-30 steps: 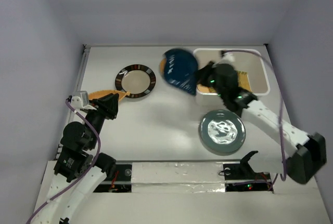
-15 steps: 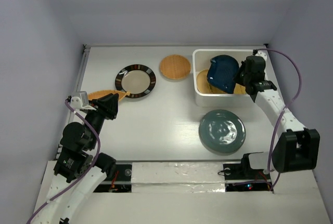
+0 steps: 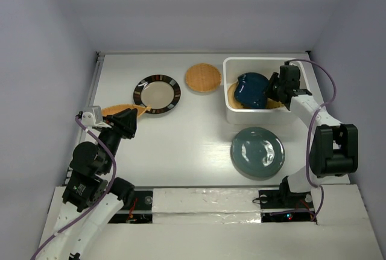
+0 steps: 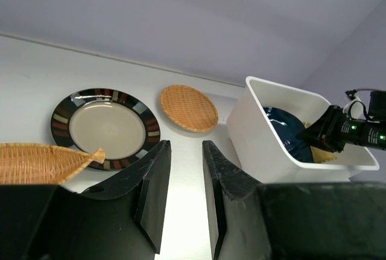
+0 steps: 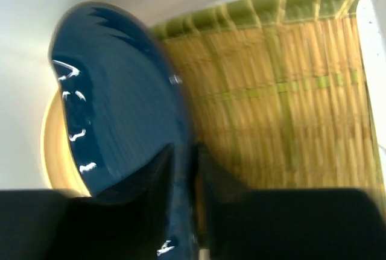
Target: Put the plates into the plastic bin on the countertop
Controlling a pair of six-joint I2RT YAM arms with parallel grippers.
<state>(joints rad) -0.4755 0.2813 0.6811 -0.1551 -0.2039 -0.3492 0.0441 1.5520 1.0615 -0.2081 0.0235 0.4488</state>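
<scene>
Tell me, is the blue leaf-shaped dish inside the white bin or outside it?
Inside. From above, the blue dish lies within the walls of the bin; the right wrist view shows it over the slatted plate.

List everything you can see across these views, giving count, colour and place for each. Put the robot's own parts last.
table: 1, white, under everything
bin: 1, white, far right of the table
blue dish: 1, dark blue, leaning inside the bin
round plate: 1, yellow-orange, in the bin under the blue dish
slatted plate: 1, yellow-green, on the bin's floor
teal plate: 1, teal, on the table in front of the bin
woven plate: 1, tan, left of the bin
rimmed plate: 1, black rim, cream centre, left of the woven plate
leaf dish: 1, orange, tip at the rimmed plate's edge
left end effector: 1, black, open, empty
right end effector: 1, black, in the bin, straddling the blue dish's rim
</scene>
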